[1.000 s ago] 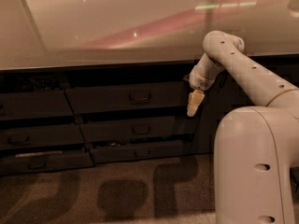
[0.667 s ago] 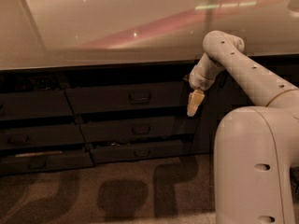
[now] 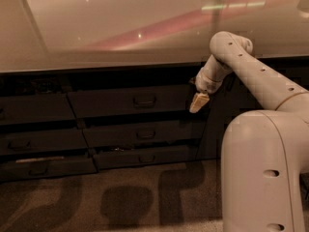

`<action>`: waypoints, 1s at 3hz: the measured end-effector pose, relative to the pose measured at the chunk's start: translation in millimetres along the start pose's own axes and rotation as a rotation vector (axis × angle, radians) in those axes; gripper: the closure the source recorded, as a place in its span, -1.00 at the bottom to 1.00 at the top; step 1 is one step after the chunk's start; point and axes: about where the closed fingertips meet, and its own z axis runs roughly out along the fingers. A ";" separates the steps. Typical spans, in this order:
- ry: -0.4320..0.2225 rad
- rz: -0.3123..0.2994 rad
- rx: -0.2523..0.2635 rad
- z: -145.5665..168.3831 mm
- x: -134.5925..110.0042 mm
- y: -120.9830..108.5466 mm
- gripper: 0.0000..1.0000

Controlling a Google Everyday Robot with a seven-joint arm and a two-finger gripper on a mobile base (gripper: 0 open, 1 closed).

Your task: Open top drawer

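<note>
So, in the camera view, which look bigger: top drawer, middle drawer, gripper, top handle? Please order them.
1. Top drawer.
2. Middle drawer, slimmer.
3. Gripper, at the top drawer's right end, and handle: they look alike, and the gripper seems nearer the camera, so unranked.

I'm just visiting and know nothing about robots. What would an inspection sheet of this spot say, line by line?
Surface: pale glossy countertop above the drawers, reflecting lights.
Job's things: top drawer looks shut; nothing touches its handle.
Clutter: small things in the dark gap above the upper left drawer.
Grippers: the gripper hangs in front of the top drawer's right end, to the right of the handle and apart from it.
Cables: nothing seen.
Surroundings: two slimmer drawers below; shorter drawers at the left, the lowest with a pale strip; carpeted floor with shadows; the robot's white body at the right.
</note>
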 end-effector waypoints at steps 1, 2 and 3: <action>0.000 0.000 0.000 0.0 0.0 0.0 0.31; 0.000 0.000 0.000 0.1 0.0 0.0 0.77; 0.000 0.000 0.000 0.2 0.0 0.0 1.00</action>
